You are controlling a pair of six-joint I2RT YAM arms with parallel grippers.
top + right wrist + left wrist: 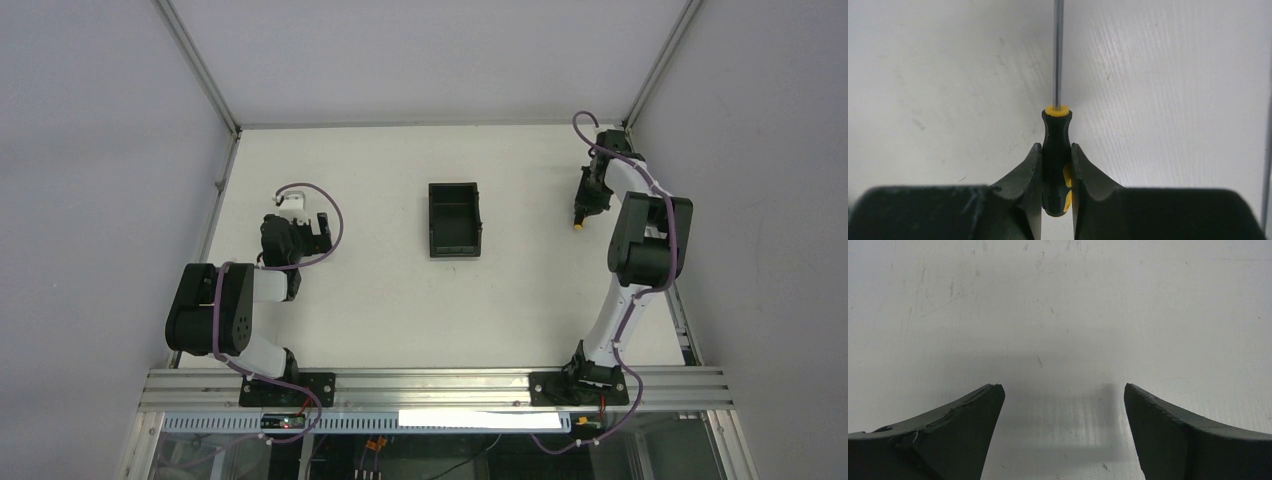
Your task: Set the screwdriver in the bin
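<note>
Firmly clamped between the right gripper's [1056, 146] fingers [1030, 170], near the table's [380, 300] right edge: the screwdriver [1057, 127], knurled black-yellow handle, slim steel shaft. The left gripper [1063, 387] stands spread wide; the black rectangular bin [455, 250] sits mid-table.

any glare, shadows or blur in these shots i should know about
Right wrist view: the screwdriver is sharp, its metal shaft catching a pale streak of glare. Left wrist view: the open left gripper casts a soft grey shadow on the table between its fingers. Top external view: even, flat light, the bin crisp.
</note>
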